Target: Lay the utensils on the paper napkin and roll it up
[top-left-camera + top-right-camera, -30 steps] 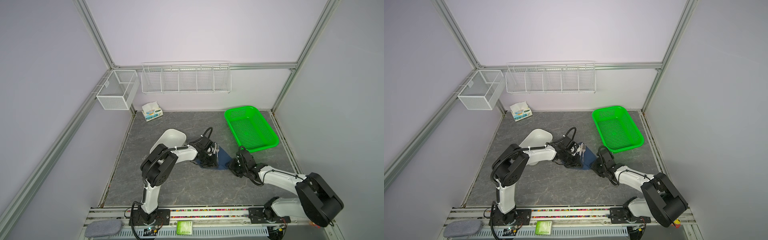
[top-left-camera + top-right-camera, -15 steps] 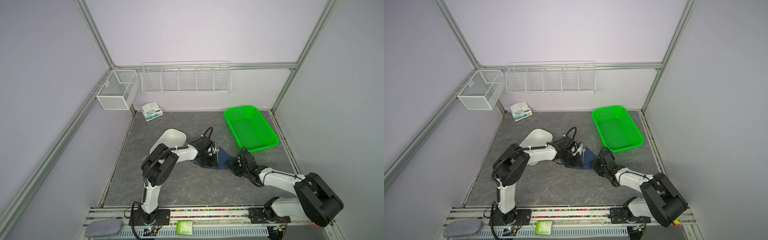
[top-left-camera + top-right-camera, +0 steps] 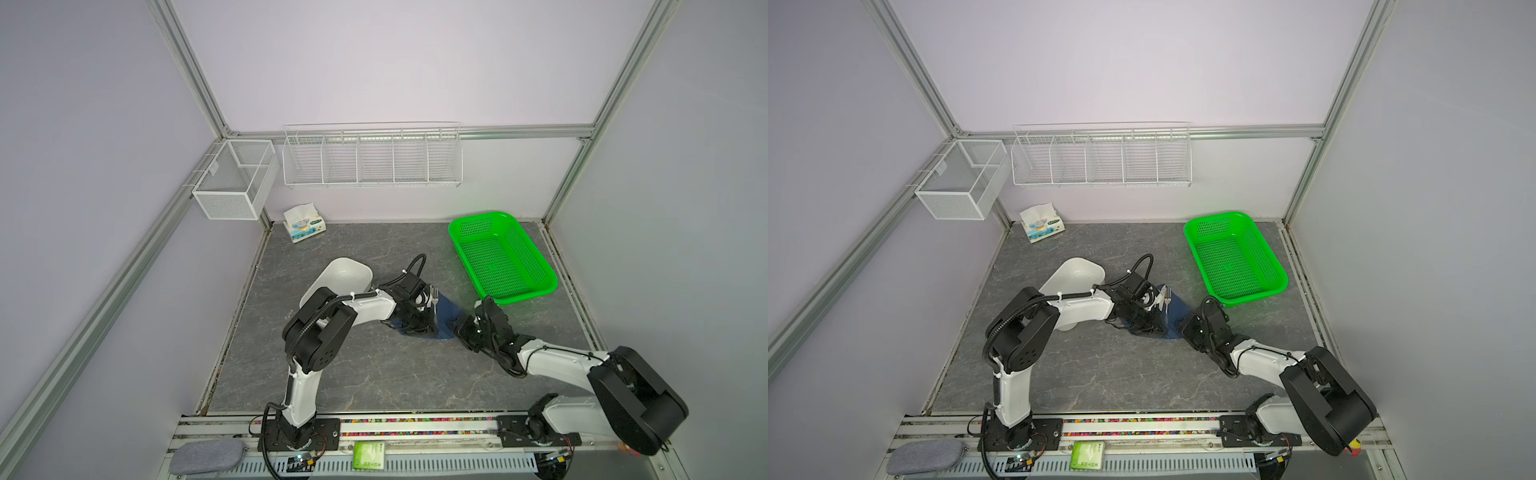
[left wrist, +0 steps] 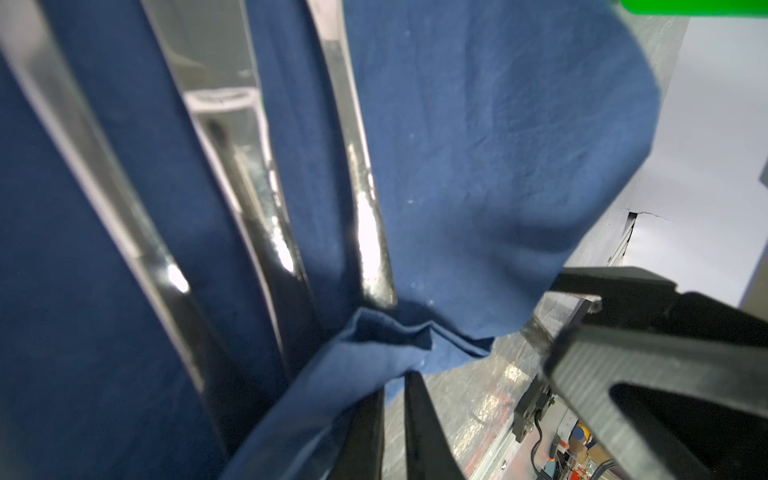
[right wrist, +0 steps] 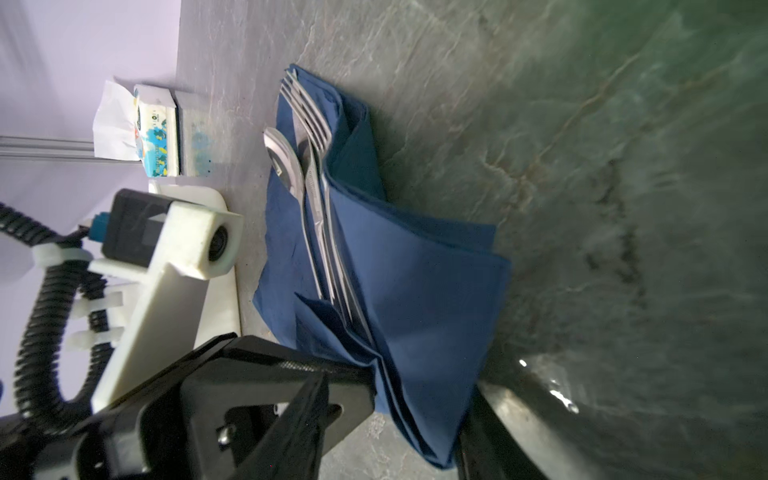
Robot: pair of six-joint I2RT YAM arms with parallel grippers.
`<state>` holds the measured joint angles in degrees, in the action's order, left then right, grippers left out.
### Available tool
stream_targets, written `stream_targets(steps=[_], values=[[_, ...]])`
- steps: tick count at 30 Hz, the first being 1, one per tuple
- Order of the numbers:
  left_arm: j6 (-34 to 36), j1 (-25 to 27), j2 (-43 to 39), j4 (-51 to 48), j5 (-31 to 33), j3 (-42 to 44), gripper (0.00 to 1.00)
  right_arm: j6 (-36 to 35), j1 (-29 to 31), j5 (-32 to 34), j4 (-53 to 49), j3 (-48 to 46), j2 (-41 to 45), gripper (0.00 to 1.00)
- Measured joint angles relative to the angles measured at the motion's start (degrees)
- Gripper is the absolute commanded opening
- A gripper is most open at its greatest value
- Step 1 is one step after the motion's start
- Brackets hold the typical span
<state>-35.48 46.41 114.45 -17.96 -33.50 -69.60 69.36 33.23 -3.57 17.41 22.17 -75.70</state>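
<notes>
The utensils (image 5: 320, 195) lie side by side along the blue napkin (image 5: 419, 291) on the desk (image 3: 374, 374), handles together, so they look ready for rolling. The left hand (image 3: 420, 326) pinches the napkin's corner by the handles, probably to start the roll. The right hand (image 3: 462, 330), spread, sits beside the raised flap, likely to guide it

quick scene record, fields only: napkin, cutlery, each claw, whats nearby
napkin: dark blue paper napkin, partly folded over, on the grey table
cutlery: silver metal utensils lying side by side on it, partly wrapped
left claw: shut, pinching a raised napkin fold
right claw: at the napkin's edge; grip unclear
nearby: green plastic basket, white tub
</notes>
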Motion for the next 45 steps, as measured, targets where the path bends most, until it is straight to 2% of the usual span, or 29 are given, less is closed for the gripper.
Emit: stream_targets(steps=[16, 26, 33, 45], values=[[0.0, 0.0, 0.0, 0.0, 0.0, 0.0, 0.13, -3.4, 1.0, 0.5, 0.4, 0.0, 0.7, 0.54], [0.0, 0.0, 0.0, 0.0, 0.0, 0.0, 0.13, -7.0, -1.4, -1.5, 0.9, 0.0, -2.0, 0.56], [0.0, 0.0, 0.0, 0.0, 0.0, 0.0, 0.13, -9.7, -4.0, -4.7, 6.6, -1.2, -4.7, 0.53], [0.0, 0.0, 0.0, 0.0, 0.0, 0.0, 0.13, -9.8, -8.4, -6.8, 17.8, -6.2, -5.8, 0.57]])
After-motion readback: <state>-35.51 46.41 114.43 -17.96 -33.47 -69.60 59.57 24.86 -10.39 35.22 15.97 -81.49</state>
